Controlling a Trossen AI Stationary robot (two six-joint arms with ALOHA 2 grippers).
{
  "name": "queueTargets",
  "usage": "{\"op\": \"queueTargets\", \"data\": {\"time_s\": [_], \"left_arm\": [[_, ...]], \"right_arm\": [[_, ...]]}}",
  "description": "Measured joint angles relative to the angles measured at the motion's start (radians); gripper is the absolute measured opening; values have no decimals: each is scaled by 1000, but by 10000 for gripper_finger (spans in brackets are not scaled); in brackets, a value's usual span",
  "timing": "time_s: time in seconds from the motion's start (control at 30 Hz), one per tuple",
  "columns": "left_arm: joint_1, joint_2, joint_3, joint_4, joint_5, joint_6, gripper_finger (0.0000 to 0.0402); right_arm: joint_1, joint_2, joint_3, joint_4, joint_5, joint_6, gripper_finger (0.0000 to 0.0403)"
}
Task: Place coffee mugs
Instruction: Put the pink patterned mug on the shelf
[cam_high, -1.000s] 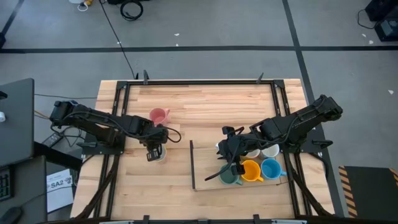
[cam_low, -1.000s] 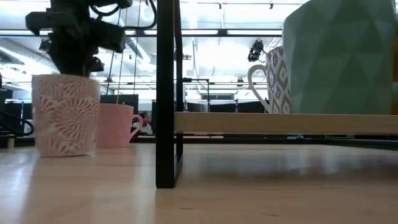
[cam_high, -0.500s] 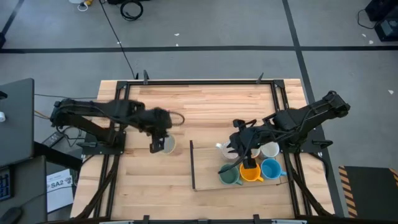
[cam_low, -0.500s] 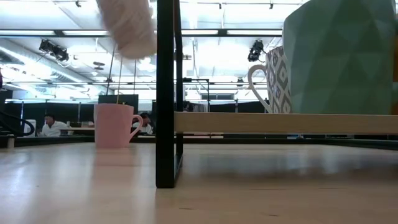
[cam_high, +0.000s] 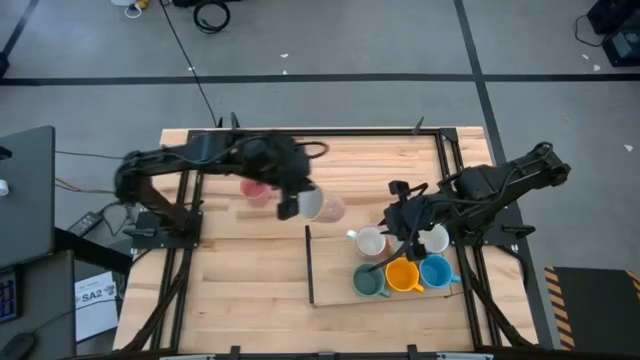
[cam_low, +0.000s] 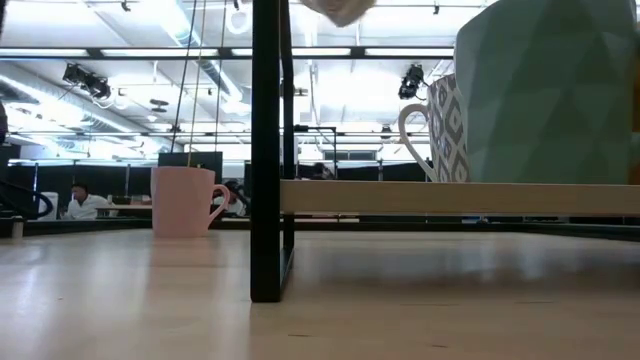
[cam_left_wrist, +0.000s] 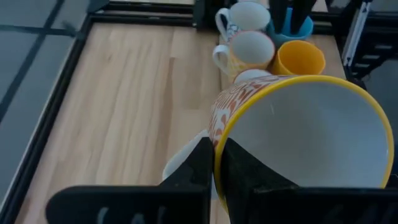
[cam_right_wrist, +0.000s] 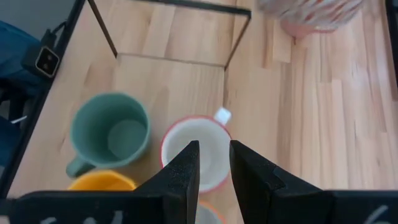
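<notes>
A white ceramic mug with an orange pattern (cam_left_wrist: 298, 134) is held clamped by the left gripper (cam_high: 291, 205), aloft. The right gripper (cam_right_wrist: 211, 171), fingers narrowly parted, is positioned above a red-rimmed white mug (cam_right_wrist: 198, 142).

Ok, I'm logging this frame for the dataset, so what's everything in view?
patterned mug: one, orange-and-white, yellow rim, held above the table's middle
pink mug: one, pink, on the table, partly under the left arm
red-rimmed mug: one, white, on the shelf
white mugs: two, white, on the shelf
green mug: one, green, on the shelf
orange mug: one, orange, on the shelf
blue mug: one, blue, on the shelf
shelf: one, wood in a black frame, table's right half
table: one, wooden
person: one, white top, far behind
left gripper: shut on the patterned mug's rim
right gripper: open, above the red-rimmed mug
</notes>
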Motion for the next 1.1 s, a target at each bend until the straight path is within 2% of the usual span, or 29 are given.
{"op": "queueTargets", "data": {"time_s": [0.13, 0.27, 0.5, 0.83, 1.1], "left_arm": [[8, 148, 136, -45, 48, 35, 21], [5, 264, 209, -112, 53, 40, 21], [-8, 378, 214, -213, 53, 33, 21], [-31, 459, 214, -229, 99, 31, 23], [-45, 506, 213, -226, 98, -34, 23]], "right_arm": [[0, -26, 0, -54, 0, 21, 94], [0, -44, 0, -78, 0, 30, 94], [0, -52, 0, -85, 1, 23, 94], [1, -52, -40, -84, 1, 23, 94], [1, -52, -103, -48, 0, 23, 94]]}}
